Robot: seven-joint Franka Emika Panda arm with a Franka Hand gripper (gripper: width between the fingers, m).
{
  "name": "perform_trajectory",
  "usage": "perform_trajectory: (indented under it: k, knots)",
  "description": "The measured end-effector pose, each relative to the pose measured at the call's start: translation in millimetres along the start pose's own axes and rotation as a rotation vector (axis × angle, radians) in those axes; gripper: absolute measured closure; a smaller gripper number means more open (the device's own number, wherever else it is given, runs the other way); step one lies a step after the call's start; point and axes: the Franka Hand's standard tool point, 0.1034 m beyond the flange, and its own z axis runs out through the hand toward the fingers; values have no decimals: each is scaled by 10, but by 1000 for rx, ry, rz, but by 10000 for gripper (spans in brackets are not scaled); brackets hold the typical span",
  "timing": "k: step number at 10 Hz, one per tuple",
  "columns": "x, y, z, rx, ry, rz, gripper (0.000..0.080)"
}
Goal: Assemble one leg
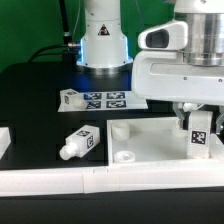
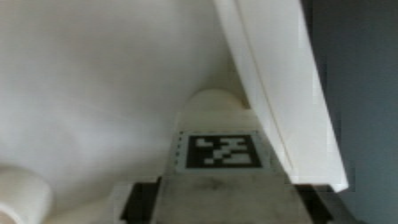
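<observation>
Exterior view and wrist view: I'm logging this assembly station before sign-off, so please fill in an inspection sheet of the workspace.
Surface: black table, white border wall along the front.
Job's things: one leg held upright over the white panel; three spare legs, one lying beside the panel, another by the marker board, the third behind the panel.
Clutter: nothing seen.
Grippers: gripper shut on the leg, tag facing the wrist view.
Cables: black cables hanging behind the robot base.
Surroundings: green backdrop behind.

The white tagged leg stands upright at about four o'clock in the exterior view, clamped between fingers.
</observation>
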Motion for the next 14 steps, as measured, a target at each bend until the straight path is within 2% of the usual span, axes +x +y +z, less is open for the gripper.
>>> perform_trajectory:
  k: [3, 4, 5, 10, 13, 14]
  knots:
    - [-20, -35, -8, -35, -34, 418, 515]
    - [-10, -44, -5, -25, -41, 601, 515]
    - [6, -37, 3, 2, -61, 780, 515]
    - [14, -32, 1, 0, -63, 1037, 515]
    - [39, -22, -3, 16, -124, 1408, 515]
    - [38, -28, -4, 23, -121, 1433, 515]
